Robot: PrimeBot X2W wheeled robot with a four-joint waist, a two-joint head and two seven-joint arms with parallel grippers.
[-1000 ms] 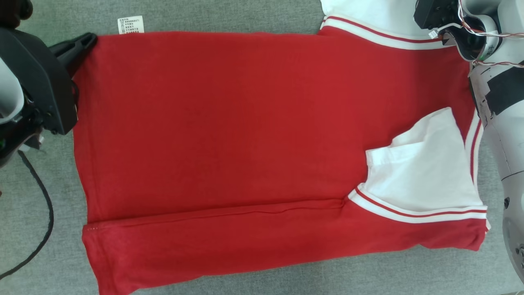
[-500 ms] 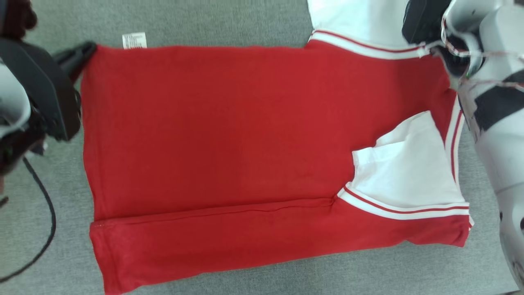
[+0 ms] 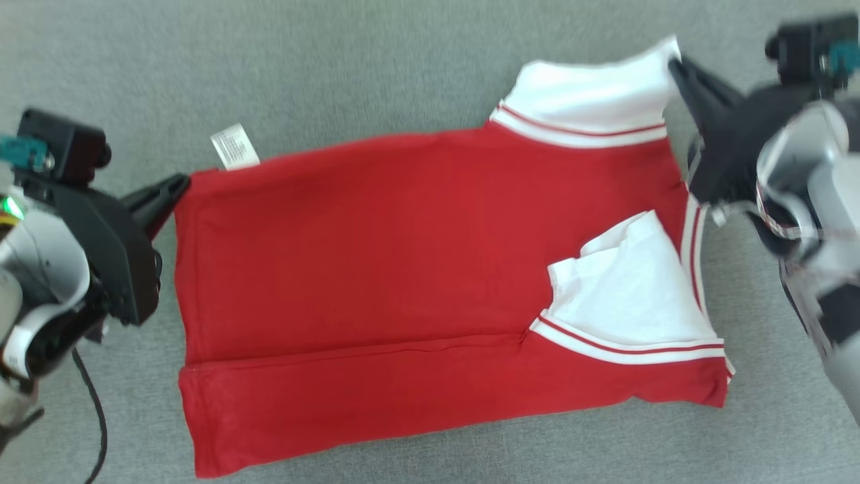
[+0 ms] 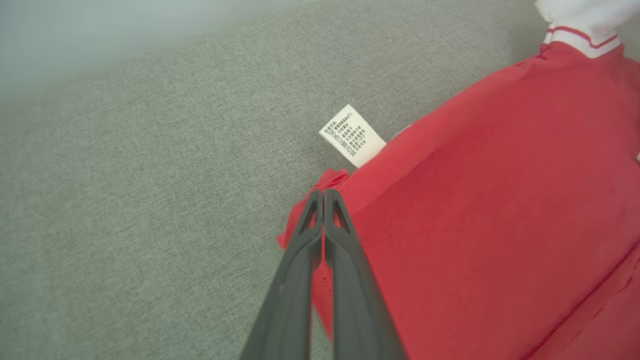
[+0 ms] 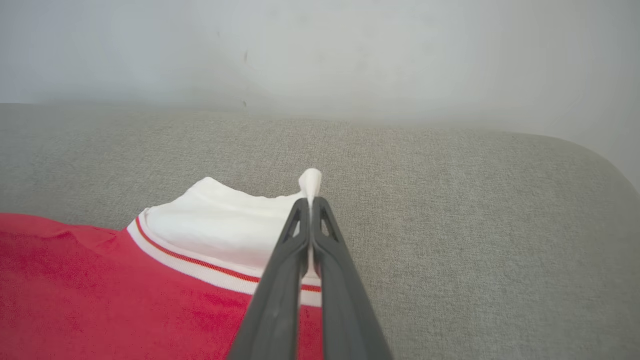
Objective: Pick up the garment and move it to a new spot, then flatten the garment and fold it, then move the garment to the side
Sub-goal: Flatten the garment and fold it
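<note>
Bright, even light, faint shadows. Head view motion-blurred, worst on the right gripper point(image 3: 674, 65); the 2 wrist views sharper, far background hazy.

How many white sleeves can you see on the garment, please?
2: the far sleeve, pinched by the right gripper; the near sleeve, folded onto the red garment.
</note>
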